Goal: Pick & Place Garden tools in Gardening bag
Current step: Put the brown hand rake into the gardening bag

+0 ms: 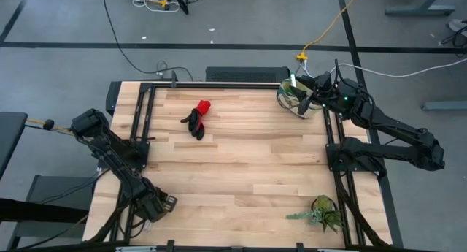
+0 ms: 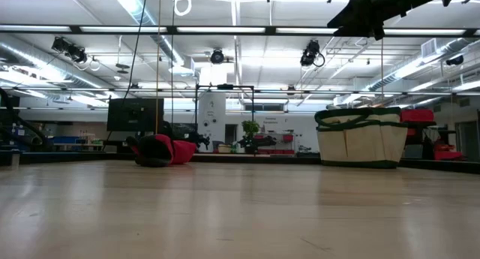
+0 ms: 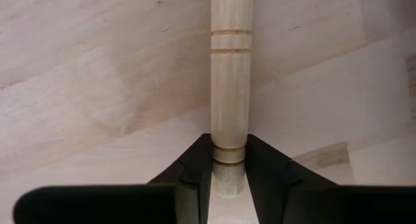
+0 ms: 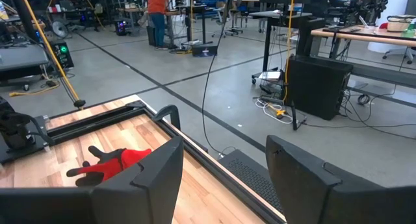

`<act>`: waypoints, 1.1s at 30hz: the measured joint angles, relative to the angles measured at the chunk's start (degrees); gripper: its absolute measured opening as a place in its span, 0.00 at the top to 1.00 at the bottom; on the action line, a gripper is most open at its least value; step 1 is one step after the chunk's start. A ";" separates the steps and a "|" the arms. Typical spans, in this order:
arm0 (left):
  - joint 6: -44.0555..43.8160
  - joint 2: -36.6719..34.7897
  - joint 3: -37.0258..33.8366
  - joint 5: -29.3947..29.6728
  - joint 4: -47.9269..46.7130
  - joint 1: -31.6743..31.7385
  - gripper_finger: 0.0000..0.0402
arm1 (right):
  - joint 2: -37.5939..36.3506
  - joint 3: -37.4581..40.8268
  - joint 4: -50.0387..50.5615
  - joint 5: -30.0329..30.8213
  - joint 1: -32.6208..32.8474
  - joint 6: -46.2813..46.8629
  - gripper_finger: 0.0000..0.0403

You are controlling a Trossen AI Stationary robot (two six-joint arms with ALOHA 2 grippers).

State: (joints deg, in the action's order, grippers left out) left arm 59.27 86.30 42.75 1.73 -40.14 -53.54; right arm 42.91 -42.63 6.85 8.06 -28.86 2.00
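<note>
At seven o'clock on the table my left gripper (image 3: pixel 229 160) is clamped on a wooden tool handle (image 3: pixel 231 74). Farther off, red-and-black gloves (image 1: pixel 197 118) lie toward eleven o'clock. At one o'clock my right gripper (image 4: pixel 224 169) hangs above the gardening bag (image 2: pixel 361 137), fingers apart, holding nothing.

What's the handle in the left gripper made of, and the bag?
Handle: looks like pale unvarnished wood, turned, with grooved rings and faint grain; the left gripper closes on its end.
Gardening bag: seems soft beige fabric, canvas-like, with dark green trim; its sides sag slightly.
</note>
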 joint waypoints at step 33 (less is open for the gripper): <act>-0.10 -0.15 16.62 11.39 12.30 20.75 0.80 | 0.01 0.00 0.00 0.00 0.00 0.02 0.45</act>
State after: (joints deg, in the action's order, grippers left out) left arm 59.18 86.15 59.37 13.13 -27.84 -32.78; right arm 42.92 -42.63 6.85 8.05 -28.87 2.02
